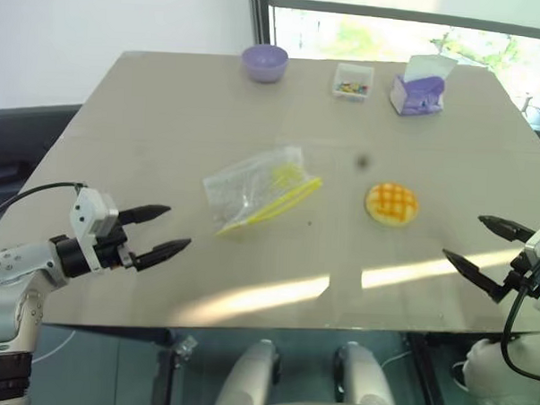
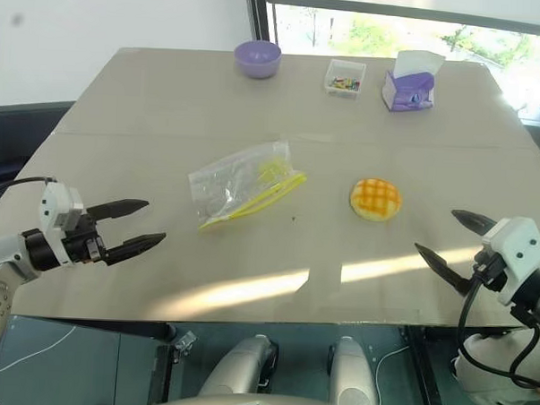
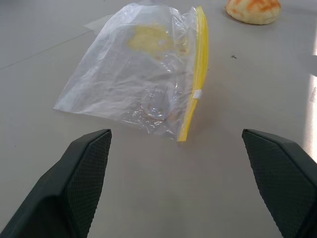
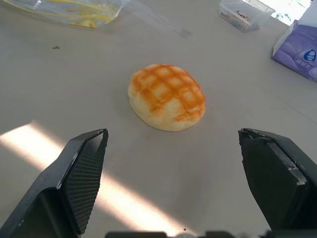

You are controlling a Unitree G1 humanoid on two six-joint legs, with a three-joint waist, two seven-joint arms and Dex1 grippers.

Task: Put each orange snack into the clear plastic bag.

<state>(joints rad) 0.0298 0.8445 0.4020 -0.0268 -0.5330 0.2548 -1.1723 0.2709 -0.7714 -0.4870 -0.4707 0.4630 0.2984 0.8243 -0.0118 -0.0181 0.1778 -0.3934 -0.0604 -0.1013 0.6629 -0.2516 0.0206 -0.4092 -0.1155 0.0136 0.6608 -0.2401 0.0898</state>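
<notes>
One orange snack (image 1: 392,204), a round yellow-orange bun with a darker criss-cross top, lies on the table right of centre. The clear plastic bag (image 1: 257,188) lies flat to its left, its yellow seal strip (image 3: 198,74) facing the bun. My left gripper (image 1: 168,230) hovers open near the table's front left, pointing at the bag, nothing between its fingers. My right gripper (image 1: 483,240) hovers open at the front right, aimed at the bun (image 4: 166,96), a short way from it.
Along the table's far edge stand a purple bowl (image 1: 263,62), a small clear box of coloured bits (image 1: 352,81) and a purple-and-white tissue packet (image 1: 419,88). A sunlit strip crosses the table (image 1: 148,116) near its front edge.
</notes>
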